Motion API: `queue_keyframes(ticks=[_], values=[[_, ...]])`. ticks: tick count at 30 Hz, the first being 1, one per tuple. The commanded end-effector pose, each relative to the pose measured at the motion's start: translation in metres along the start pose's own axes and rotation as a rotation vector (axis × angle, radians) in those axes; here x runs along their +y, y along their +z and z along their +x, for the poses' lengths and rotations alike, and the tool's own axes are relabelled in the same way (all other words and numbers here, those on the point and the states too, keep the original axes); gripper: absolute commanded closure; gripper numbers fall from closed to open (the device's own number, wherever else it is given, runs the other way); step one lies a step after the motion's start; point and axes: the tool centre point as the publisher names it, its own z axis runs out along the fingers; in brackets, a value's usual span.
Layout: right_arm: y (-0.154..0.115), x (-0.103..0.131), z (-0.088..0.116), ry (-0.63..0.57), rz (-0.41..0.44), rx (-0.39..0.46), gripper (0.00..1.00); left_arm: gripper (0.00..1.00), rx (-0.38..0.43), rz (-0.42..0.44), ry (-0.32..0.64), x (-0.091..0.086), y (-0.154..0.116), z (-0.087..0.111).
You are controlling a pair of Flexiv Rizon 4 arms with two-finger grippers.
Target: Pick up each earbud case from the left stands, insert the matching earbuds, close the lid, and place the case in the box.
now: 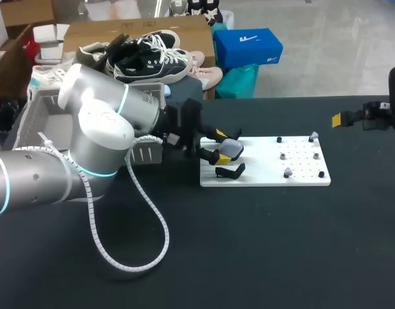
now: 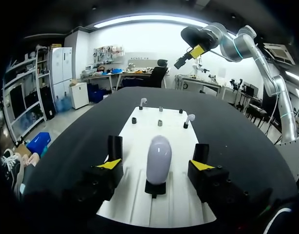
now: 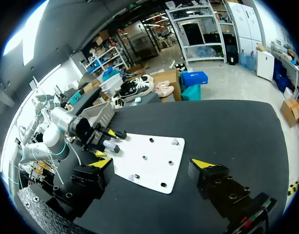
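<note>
one earbud case between open left fingers

one lavender earbud case (image 2: 158, 158), lid shut, upright on a black stand (image 2: 155, 188) at the end of one white board (image 2: 175, 146) nearest the left gripper (image 2: 157, 165). just beside it, a second black stand (image 1: 229, 171). two white earbuds (image 2: 189, 118) on pegs at the board's other end. one grey box (image 1: 30, 119) behind the left arm. left arm low across the table, pincer wide, one finger on each side of the case, touching neither flank. right gripper (image 3: 152, 165) raised, well apart from the board, pincer wide, holding nothing.
</note>
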Motion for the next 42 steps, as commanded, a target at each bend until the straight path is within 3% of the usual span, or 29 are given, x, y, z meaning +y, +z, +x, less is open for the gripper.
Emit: queue_keyframes(ticks=[1,13,25,28,29,30,37,42], values=[[-0.0012,-0.0002,-0.0001,-0.001,0.0,0.002,0.0,0.11,0.001,0.002,0.0,0.0018,0.0003,0.0002],[-0.0012,-0.0002,-0.0001,-0.001,0.0,0.002,0.0,0.26,-0.001,0.004,0.001,-0.0007,-0.0005,-0.0002],[-0.0012,-0.0002,-0.0001,-0.001,0.0,0.002,0.0,0.32,-0.005,0.005,-0.003,-0.002,-0.0004,0.0],[-0.0012,-0.0002,-0.0001,-0.001,0.0,0.002,0.0,0.38,-0.005,0.005,-0.003,-0.002,-0.0004,-0.0001],[-0.0012,-0.0002,-0.0001,-0.001,0.0,0.002,0.0,0.46,-0.005,0.004,-0.002,-0.002,-0.0004,-0.0002],[-0.0012,-0.0002,-0.0001,-0.001,0.0,0.002,0.0,0.48,-0.005,0.005,-0.002,-0.002,-0.0003,-0.0003],[-0.0012,-0.0002,-0.0001,-0.001,0.0,0.002,0.0,0.44,-0.003,0.008,-0.003,-0.0015,0.0006,-0.0005],[-0.0012,-0.0002,-0.0001,-0.001,0.0,0.002,0.0,0.51,0.0,0.011,-0.002,-0.0019,0.0013,-0.0004]])
